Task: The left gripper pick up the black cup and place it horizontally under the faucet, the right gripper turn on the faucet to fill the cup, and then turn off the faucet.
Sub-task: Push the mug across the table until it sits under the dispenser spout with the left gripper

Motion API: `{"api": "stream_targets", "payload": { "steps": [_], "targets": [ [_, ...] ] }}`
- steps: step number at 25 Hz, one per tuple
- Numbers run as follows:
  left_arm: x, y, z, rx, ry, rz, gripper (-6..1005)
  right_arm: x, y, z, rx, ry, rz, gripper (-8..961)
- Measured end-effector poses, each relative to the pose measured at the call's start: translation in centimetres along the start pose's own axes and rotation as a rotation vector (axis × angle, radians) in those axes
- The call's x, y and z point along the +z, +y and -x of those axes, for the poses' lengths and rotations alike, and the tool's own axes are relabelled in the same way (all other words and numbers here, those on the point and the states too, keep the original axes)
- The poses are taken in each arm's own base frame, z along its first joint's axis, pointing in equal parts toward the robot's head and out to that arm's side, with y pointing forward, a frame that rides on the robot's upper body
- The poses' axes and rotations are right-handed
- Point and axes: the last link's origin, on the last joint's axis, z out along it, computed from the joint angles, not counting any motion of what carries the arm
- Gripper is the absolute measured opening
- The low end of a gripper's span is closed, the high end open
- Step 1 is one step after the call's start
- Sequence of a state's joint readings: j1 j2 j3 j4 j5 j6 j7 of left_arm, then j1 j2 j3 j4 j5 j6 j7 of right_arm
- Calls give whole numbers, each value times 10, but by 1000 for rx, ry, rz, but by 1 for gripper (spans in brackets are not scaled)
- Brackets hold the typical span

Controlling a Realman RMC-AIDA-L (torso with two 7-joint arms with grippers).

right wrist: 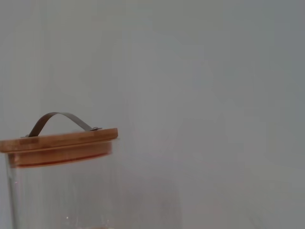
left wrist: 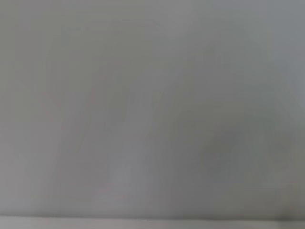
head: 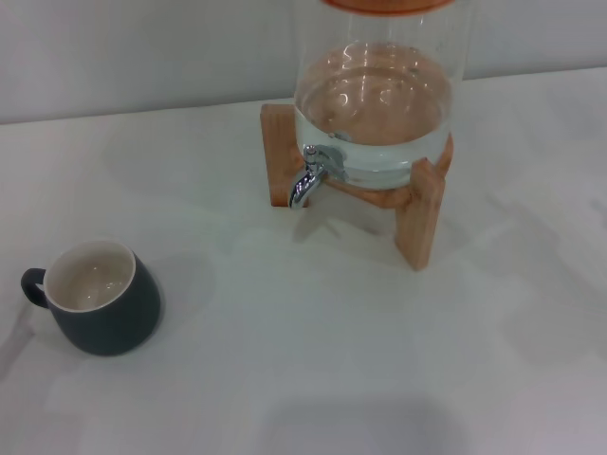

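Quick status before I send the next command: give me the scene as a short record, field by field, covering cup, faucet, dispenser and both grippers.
cup: black cup upright on the white table, near-left, handle toward the robot's left, inside looks empty
faucet: faucet on the dispenser's front, nothing under the spout
dispenser: glass dispenser on a wooden stand, partly filled with water, wooden lid with metal strap handle on top
cup to faucet: apart, cup nearer and to the left
left gripper: not in view
right gripper: not in view
task stage: cup not yet picked up
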State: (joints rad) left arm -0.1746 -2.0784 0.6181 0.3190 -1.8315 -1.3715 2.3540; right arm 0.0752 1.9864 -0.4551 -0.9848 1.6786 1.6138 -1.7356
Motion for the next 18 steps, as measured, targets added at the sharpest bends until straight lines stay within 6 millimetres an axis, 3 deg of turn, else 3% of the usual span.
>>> {"api": "stream_targets", "payload": {
  "steps": [18],
  "targets": [
    [21,3,21,21,-146,-2,854,1,1,2,2,-11,6,719]
  ]
}}
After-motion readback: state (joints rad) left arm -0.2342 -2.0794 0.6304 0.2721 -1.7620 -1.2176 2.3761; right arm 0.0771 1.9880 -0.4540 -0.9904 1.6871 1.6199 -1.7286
